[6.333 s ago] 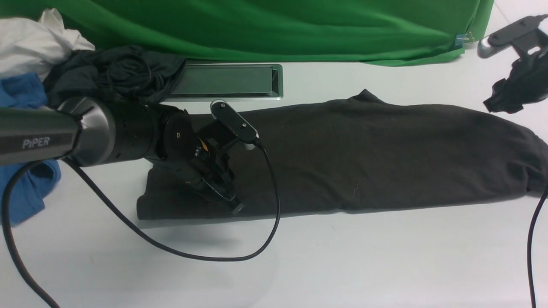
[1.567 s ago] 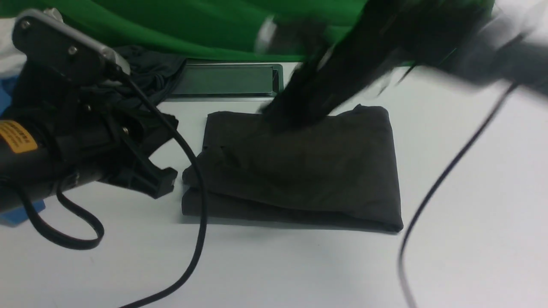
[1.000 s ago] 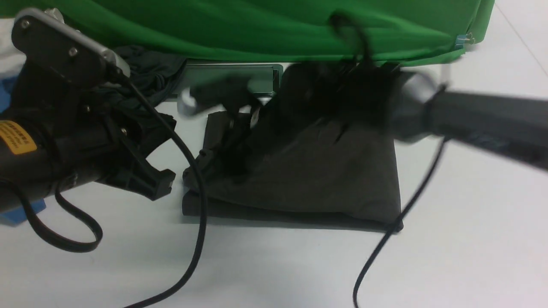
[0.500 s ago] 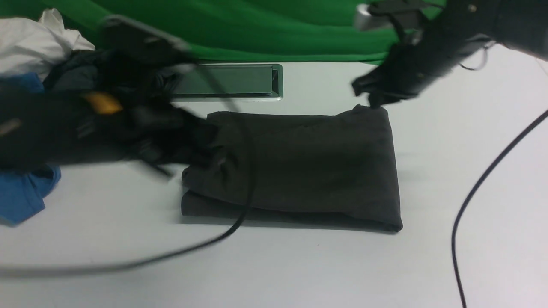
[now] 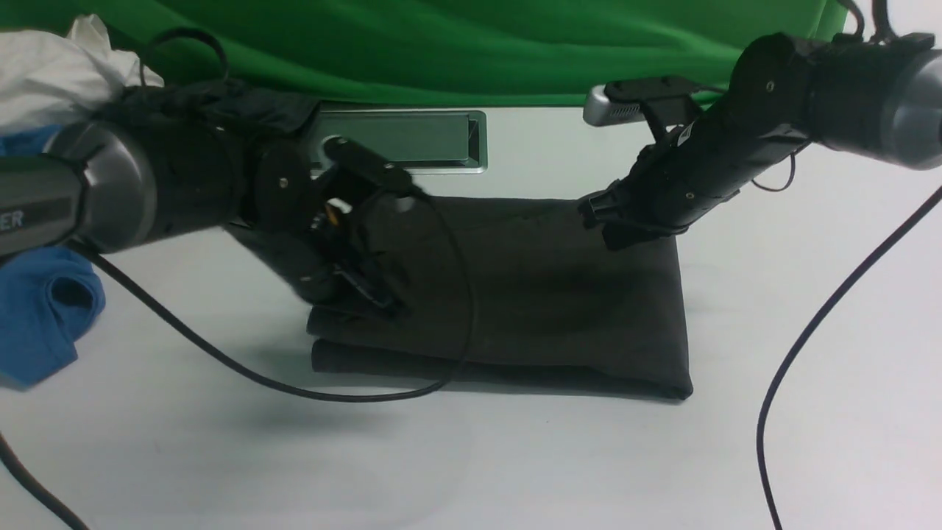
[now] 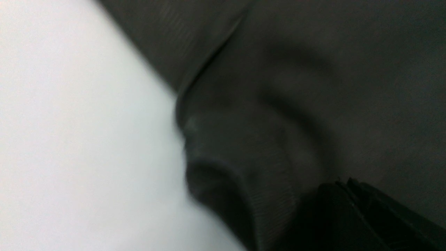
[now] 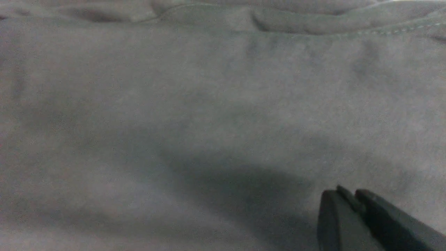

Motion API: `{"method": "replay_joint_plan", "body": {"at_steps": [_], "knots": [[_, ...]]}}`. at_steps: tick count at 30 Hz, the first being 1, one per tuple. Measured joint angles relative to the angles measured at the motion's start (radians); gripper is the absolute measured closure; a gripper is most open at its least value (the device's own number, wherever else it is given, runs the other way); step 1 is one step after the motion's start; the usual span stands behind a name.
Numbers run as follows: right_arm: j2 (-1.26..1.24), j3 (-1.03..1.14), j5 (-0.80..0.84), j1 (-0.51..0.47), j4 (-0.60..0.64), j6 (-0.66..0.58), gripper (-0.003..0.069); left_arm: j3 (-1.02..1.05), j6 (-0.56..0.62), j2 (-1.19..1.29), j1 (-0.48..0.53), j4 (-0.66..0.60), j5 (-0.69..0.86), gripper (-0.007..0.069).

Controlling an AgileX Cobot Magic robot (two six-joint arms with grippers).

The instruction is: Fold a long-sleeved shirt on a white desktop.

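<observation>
The long-sleeved shirt [image 5: 544,294] lies folded into a thick black rectangle in the middle of the white desktop [image 5: 515,456]; its print and neck label are hidden. My left gripper [image 5: 384,303] is down on the shirt's left end with its fingertips together, nothing between them. The left wrist view shows it [image 6: 343,183] against the dark fabric [image 6: 278,87], beside a ribbed cuff [image 6: 244,195] at the shirt's edge. My right gripper [image 5: 609,228] hovers shut over the far right corner, and in the right wrist view it [image 7: 345,193] is just above smooth cloth [image 7: 209,87].
A grey metal inset plate [image 5: 419,140] sits behind the shirt, under the green backdrop [image 5: 478,44]. At far left lie a blue shirt [image 5: 44,316], a white cloth [image 5: 51,66] and a dark grey garment [image 5: 287,110]. Black cables [image 5: 294,386] [image 5: 809,346] trail over the desktop.
The shirt went from a long strip to a folded rectangle. In the last half second my left gripper came onto its left end and my right gripper dropped over the far right corner.
</observation>
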Motion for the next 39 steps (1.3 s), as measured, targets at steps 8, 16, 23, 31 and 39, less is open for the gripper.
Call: {"method": "replay_joint_plan", "body": {"at_steps": [8, 16, 23, 31, 39], "knots": [[0.004, 0.000, -0.018, -0.032, 0.010, 0.008, 0.0593, 0.000, -0.002, 0.015, 0.092, 0.009, 0.077, 0.0608], [0.025, 0.000, -0.046, -0.100, 0.010, 0.015, 0.0528, 0.011, 0.014, -0.055, 0.093, -0.007, 0.022, 0.0608], [0.139, 0.000, -0.190, -0.103, 0.010, -0.038, 0.0524, 0.215, 0.032, -0.442, -0.034, -0.039, -0.230, 0.0608], [0.178, -0.011, -0.357, -0.103, 0.021, -0.080, 0.0524, 0.552, 0.003, -0.947, -0.135, -0.070, -0.440, 0.0608], [0.031, -0.017, -0.196, -0.103, 0.013, -0.082, 0.0523, 0.769, -0.023, -1.276, -0.135, -0.068, -0.549, 0.0608]]}}
